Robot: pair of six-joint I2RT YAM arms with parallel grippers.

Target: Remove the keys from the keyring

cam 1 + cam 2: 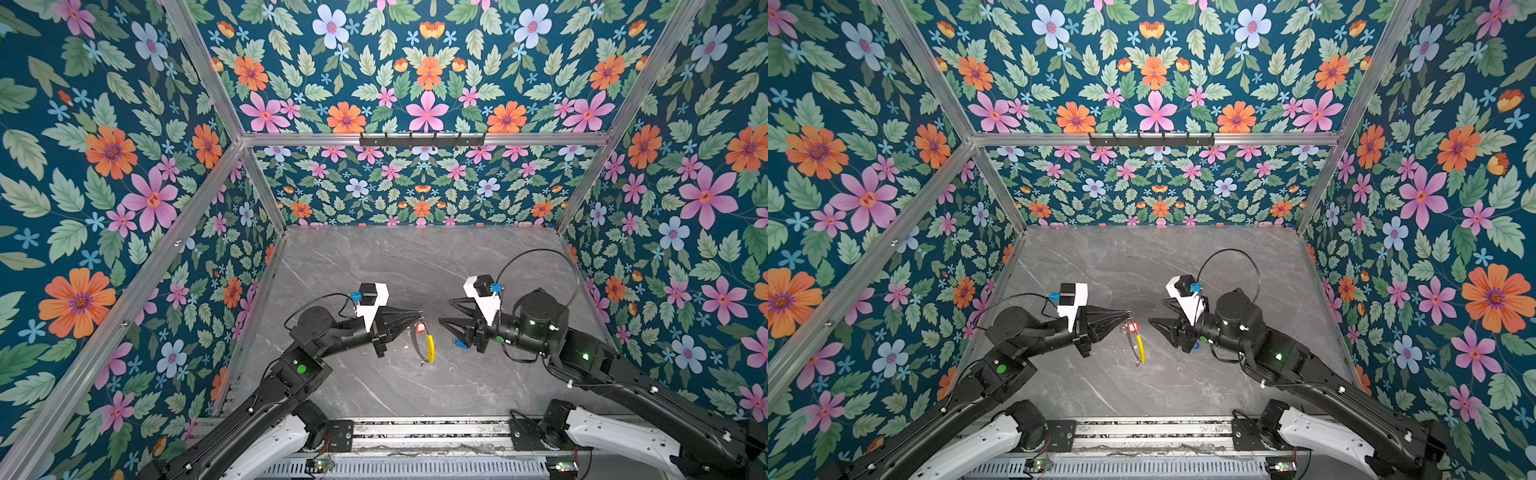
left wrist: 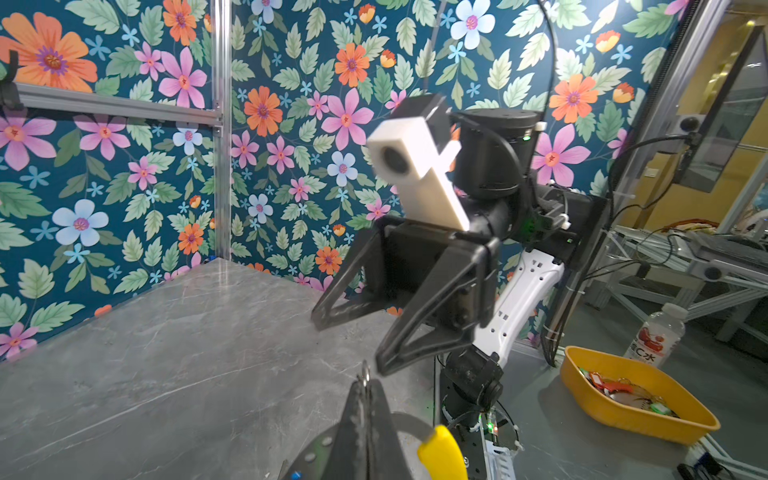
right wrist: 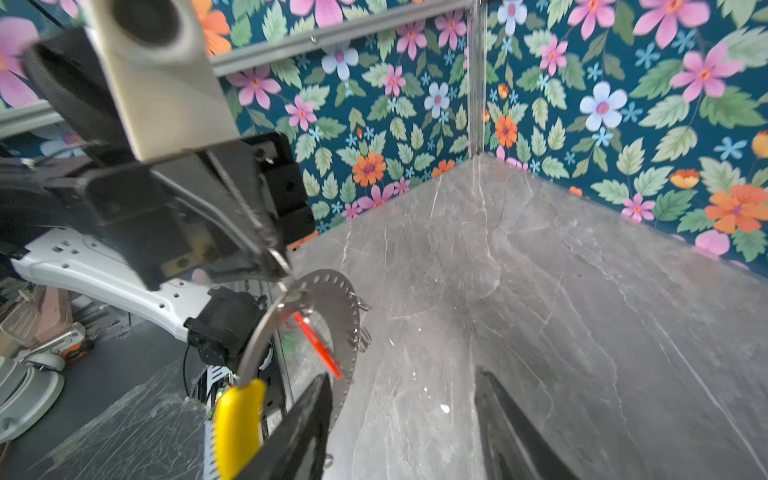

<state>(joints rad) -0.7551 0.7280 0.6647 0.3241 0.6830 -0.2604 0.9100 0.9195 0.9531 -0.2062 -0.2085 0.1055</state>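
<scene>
In both top views the keyring (image 1: 419, 347) (image 1: 1133, 345) hangs on edge over the grey table, a thin grey ring with a yellow arc (image 1: 431, 348) (image 3: 239, 419). My left gripper (image 1: 420, 313) (image 2: 365, 386) is shut on a small split ring (image 2: 365, 371) at its top. A key with a red tag (image 1: 420, 327) (image 3: 318, 345) dangles inside the ring. To the right, my right gripper (image 1: 445, 311) (image 3: 401, 395) stands open and empty, its tips just short of the ring. A small blue piece (image 1: 460, 343) lies under the right gripper's body; whether it is a key I cannot tell.
Floral walls close in the table (image 1: 415, 266) at the back and both sides. A black hook rail (image 1: 422, 140) is fixed high on the back frame. Off the table beyond the right arm stand a yellow bin (image 2: 631, 411) and a bottle (image 2: 658, 336).
</scene>
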